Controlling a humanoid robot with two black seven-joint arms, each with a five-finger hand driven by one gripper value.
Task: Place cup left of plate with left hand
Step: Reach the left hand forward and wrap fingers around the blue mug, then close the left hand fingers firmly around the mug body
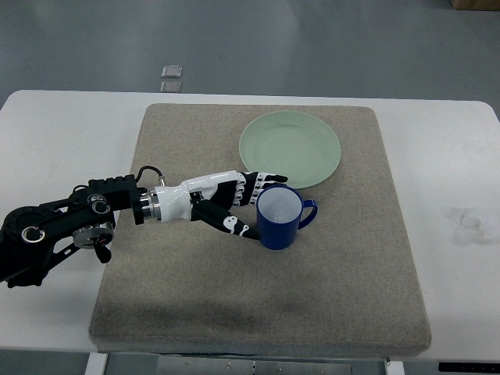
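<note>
A blue cup (281,219) with a white inside stands upright on the grey mat (312,305), its handle pointing right. It sits just below the lower edge of the pale green plate (290,149). My left hand (248,207) reaches in from the left, fingers and thumb open and nearly straight, just reaching the cup's left side; the fingers lie against its far rim and the thumb against its near wall. The cup rests on the mat.
The mat covers the middle of a white table (55,133). Two small grey squares (171,76) lie on the floor beyond the table's far edge. A faint smudge (471,221) marks the table at the right.
</note>
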